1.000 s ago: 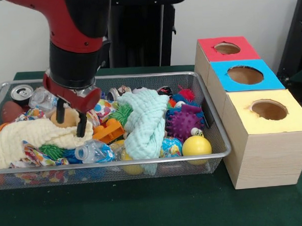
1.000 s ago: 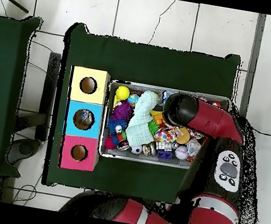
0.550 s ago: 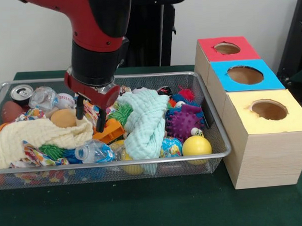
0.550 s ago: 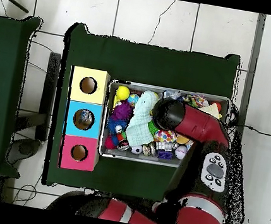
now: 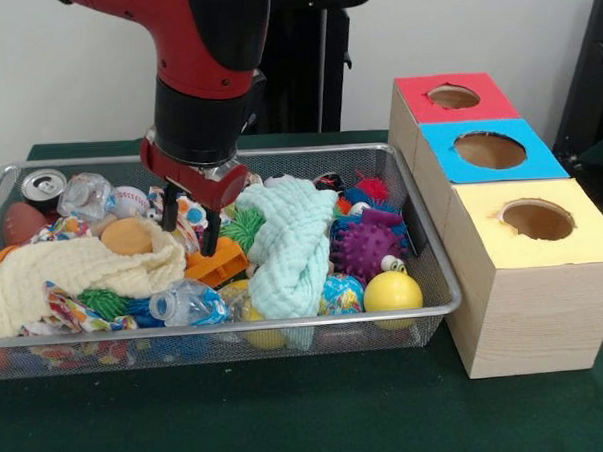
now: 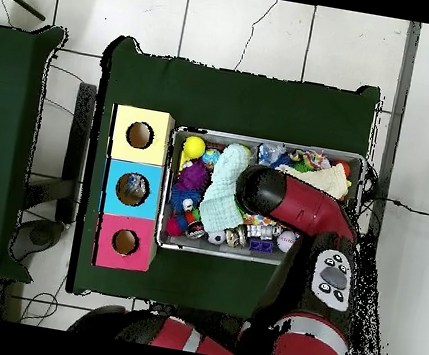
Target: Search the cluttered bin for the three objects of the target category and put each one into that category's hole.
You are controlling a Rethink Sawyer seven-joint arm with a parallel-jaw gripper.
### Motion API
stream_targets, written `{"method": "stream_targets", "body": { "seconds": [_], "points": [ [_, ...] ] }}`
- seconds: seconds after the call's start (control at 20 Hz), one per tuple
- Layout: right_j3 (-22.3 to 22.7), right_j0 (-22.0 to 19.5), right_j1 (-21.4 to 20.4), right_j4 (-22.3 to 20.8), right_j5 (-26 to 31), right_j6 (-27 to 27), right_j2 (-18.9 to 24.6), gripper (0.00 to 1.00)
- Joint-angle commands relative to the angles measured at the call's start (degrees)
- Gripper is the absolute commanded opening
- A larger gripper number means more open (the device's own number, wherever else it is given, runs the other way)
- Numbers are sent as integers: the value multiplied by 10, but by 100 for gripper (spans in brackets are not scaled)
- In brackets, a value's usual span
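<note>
Green table (image 5: 290, 417), white wall (image 5: 55, 87).

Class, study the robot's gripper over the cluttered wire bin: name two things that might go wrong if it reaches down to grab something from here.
1. The open gripper hangs over tightly packed items: an orange toy, a green spiky ball and patterned pieces. Closing there may catch the wrong item, or two at once.

2. The mint cloth and the cream cloth lie draped right beside it. A finger could snag cloth and drag neighbours along, and they may hide targets.
</note>
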Motion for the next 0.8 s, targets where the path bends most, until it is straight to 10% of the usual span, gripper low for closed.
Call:
{"method": "stream_targets", "body": {
  "seconds": [0.05, 0.8],
  "points": [
    [21, 15, 42, 33, -8, 121, 20, 100],
    [-58, 45, 73, 73, 38, 111, 14, 100]
  ]
}}
